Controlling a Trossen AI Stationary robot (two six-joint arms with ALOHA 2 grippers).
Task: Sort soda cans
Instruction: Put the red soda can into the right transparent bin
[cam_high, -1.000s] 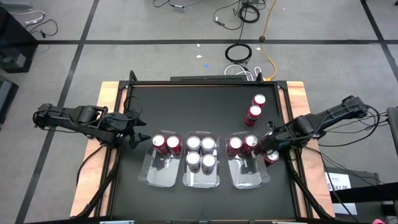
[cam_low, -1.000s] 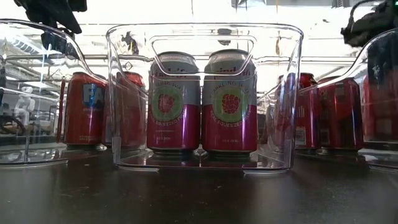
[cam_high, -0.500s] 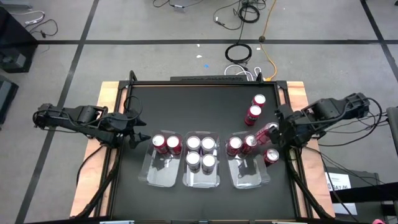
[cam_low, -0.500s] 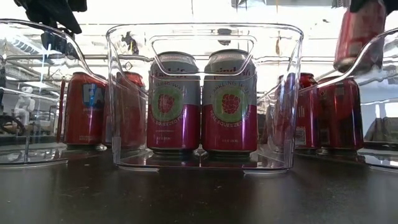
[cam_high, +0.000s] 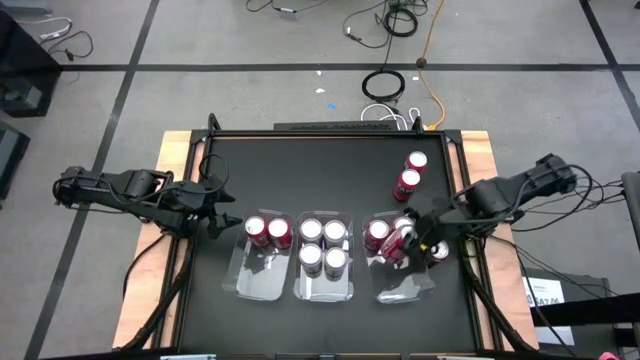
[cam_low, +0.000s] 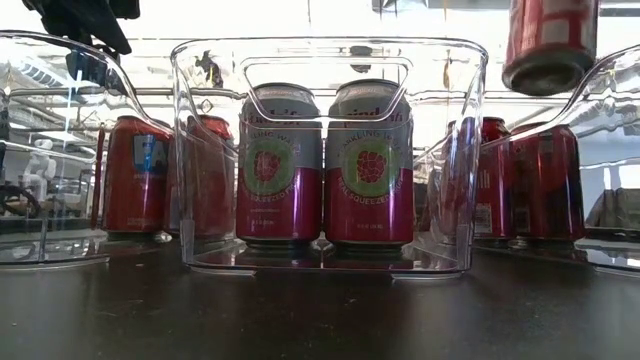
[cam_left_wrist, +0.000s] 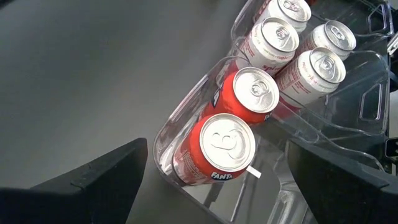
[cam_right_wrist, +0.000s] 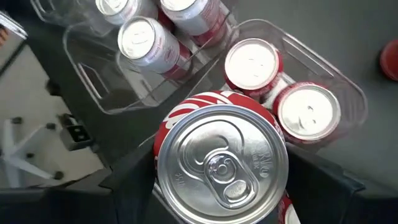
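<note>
Three clear, glossy plastic trays with rounded corners sit in a row on the matte black table (cam_high: 330, 170). The left tray (cam_high: 258, 280) holds two red cans (cam_high: 268, 231), the middle tray (cam_high: 324, 285) four silver-and-magenta cans (cam_high: 322, 246), and the right tray (cam_high: 405, 288) two red cans (cam_high: 376, 234) at its far end. The right gripper (cam_high: 412, 240), its arm stretched in from the table's right edge, pinches a red can (cam_low: 552, 42) with a shiny silver top and hangs it above the right tray; half a second ago that can was lower and nearer the table's edge. Two more red cans (cam_high: 411, 173) stand upright on the table beyond, and another (cam_high: 438, 251) seems to sit by the right tray, partly hidden. The left gripper (cam_high: 222, 222) waits unmoved beside the left tray, fingers spread.
</note>
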